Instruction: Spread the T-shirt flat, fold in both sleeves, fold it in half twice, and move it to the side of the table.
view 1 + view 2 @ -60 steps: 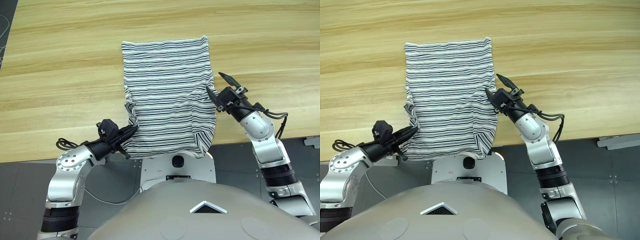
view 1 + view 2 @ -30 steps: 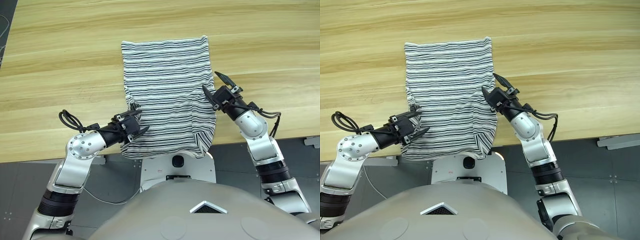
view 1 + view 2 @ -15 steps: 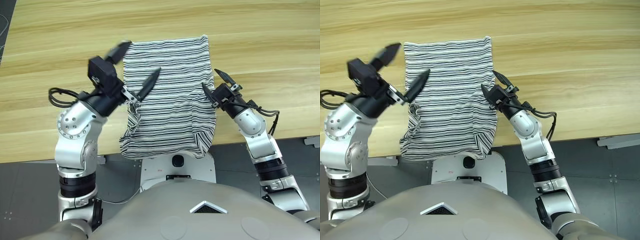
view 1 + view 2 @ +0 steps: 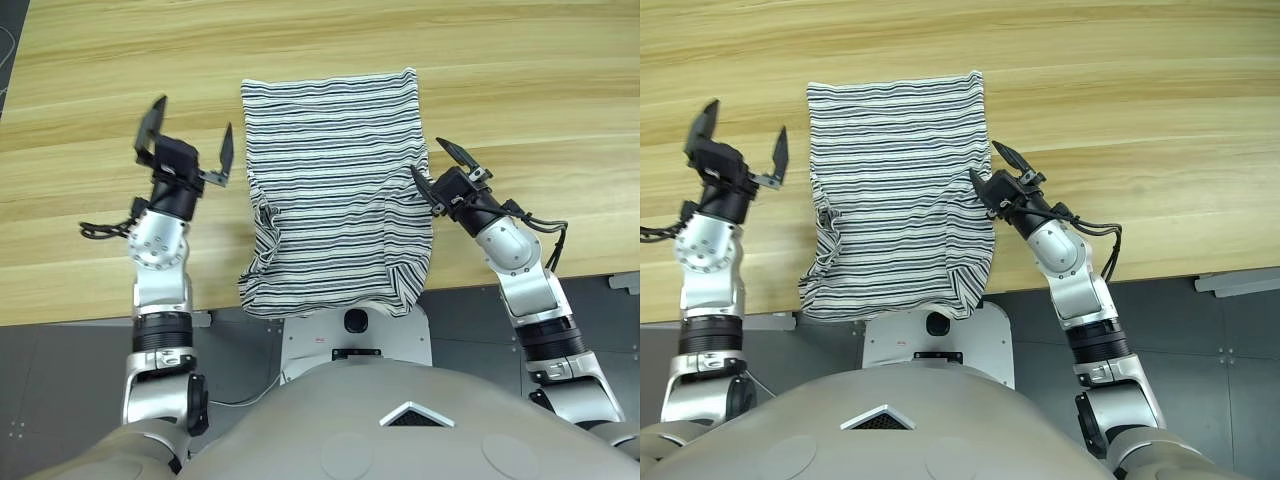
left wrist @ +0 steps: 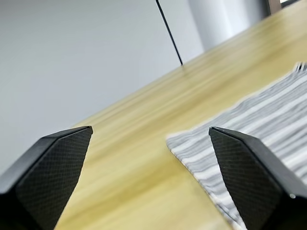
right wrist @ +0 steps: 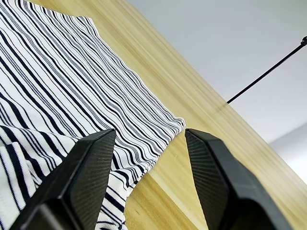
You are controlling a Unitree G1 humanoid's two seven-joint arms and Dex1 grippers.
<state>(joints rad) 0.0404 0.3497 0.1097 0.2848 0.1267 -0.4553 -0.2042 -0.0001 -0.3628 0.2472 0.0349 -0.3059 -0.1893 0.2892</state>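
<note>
Striped T-shirt point(image 4: 335, 180) lies ctr on light wood-grain desk point(image 4: 540, 90), near hem hanging over near edge. L tool point(image 4: 194, 115), above desk left of shirt, and R tool point(image 4: 426, 156), at shirt's right edge: both released, empty. Grey floor point(image 4: 60, 400) nearside; pale wall point(image 5: 72, 48) beyond far edge.

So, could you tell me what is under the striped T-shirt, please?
The T-shirt lies on the wooden table, bare wood showing on three sides; its near end hangs over the front edge. Whatever may sit beneath the cloth is covered.
</note>
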